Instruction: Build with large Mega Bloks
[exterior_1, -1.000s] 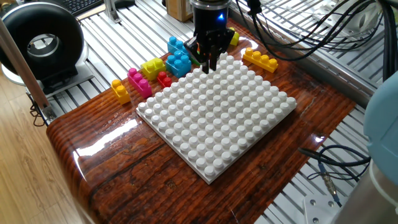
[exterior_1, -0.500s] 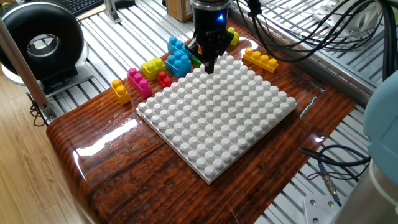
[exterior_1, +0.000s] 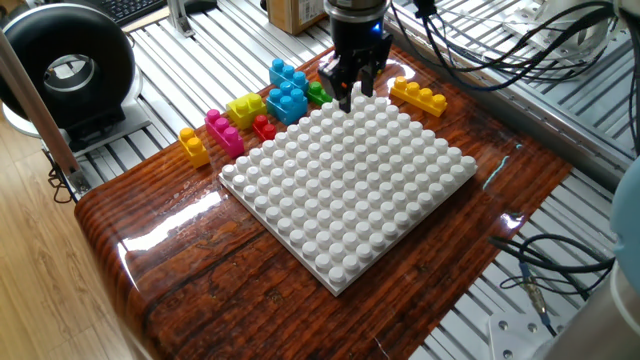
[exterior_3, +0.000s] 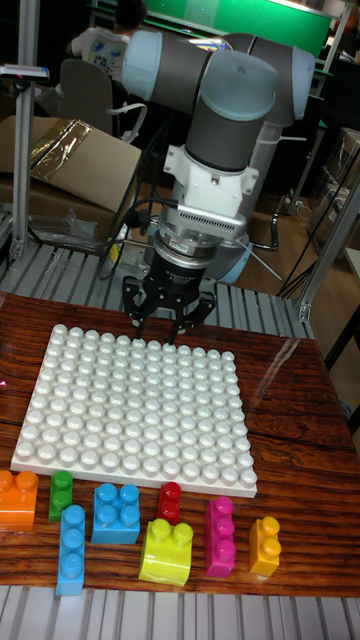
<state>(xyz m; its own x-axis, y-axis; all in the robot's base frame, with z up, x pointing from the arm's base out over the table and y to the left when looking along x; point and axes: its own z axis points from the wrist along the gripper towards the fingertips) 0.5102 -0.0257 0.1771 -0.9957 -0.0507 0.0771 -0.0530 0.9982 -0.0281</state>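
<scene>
In the fixed view, the end effector (exterior_1: 352, 88) hangs over the far edge of the white baseplate (exterior_1: 350, 185), its dark fingers spread apart with nothing between them. A second ago it stood slightly higher and further left, its fingertips closed; since then it has lowered, opened and shifted right, and it has come away empty. The Mega Bloks lie where they were on the wooden bench (exterior_1: 200, 270): the two blue bricks (exterior_1: 287, 98) beside the far-left edge of the plate, a small green brick (exterior_1: 318, 92) just behind them next to the fingers, the lime yellow brick (exterior_1: 245, 108), the red brick (exterior_1: 263, 127), the pink brick (exterior_1: 224, 132), and a yellow-orange brick (exterior_1: 193, 146) nearest the camera's left. An orange-yellow long brick (exterior_1: 418, 96) lies apart on the right. No brick sits on the baseplate, so building has not begun, and the move probably means a missed or abandoned pick.

In the tall fixed view, seen from the opposite side, the end effector (exterior_3: 168, 322) hovers above the far edge of the studded plate, fingers open and empty. The bricks line the near edge: orange (exterior_3: 18, 498), green (exterior_3: 61, 494), blue (exterior_3: 117, 512), red (exterior_3: 169, 502), lime yellow (exterior_3: 166, 550), pink (exterior_3: 219, 536) and yellow-orange (exterior_3: 264, 545), all loose on the bench.
</scene>
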